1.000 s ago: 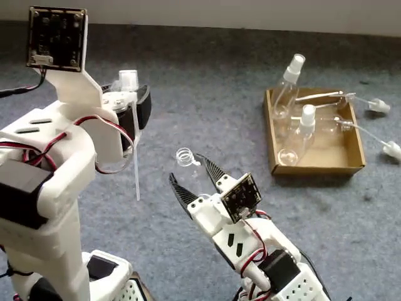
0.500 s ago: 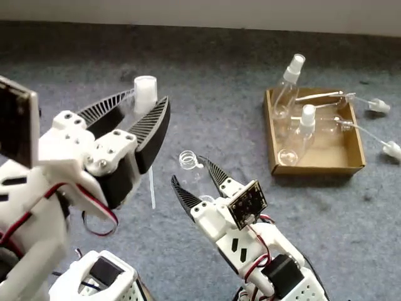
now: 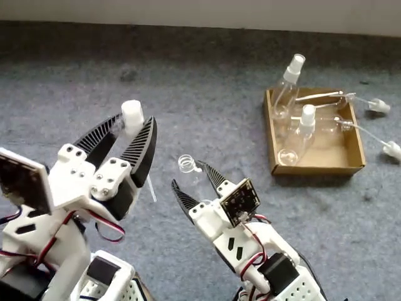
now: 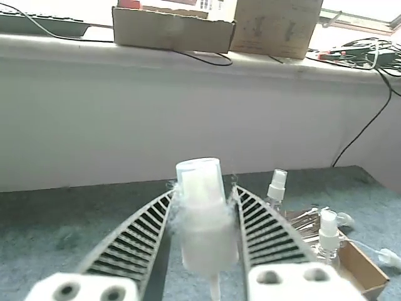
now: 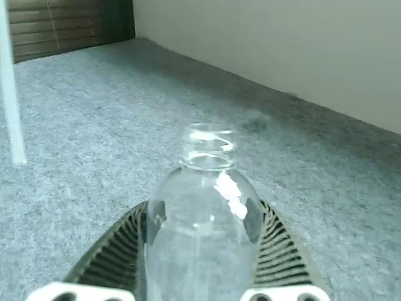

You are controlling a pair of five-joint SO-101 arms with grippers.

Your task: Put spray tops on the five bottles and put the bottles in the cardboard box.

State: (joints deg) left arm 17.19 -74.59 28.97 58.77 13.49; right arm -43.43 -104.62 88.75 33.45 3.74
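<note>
left gripper (image 3: 134,123) clamped on spray top (image 3: 131,115), 9 o'clock on desk (image 3: 219,94) | right gripper (image 3: 188,175) slightly open, pinching uncapped bottle (image 3: 187,165) near centre | cardboard box (image 3: 316,167) at 2 o'clock, two capped bottles (image 3: 302,128) inside

White plastic spray top with long thin tube (image 3: 131,116): upright, pinched in left gripper (image 3: 133,123), tube hanging down. Clear plastic bottle (image 3: 187,165): open screw neck, no top, held in right gripper (image 3: 187,174). Flat brown cardboard box (image 3: 357,164): far right. Two capped clear bottles inside: one (image 3: 286,88) at back corner, other (image 3: 299,135) nearer front. Two loose white tops just outside box: one (image 3: 379,105), other (image 3: 392,149), tubes poking over rim.
</note>
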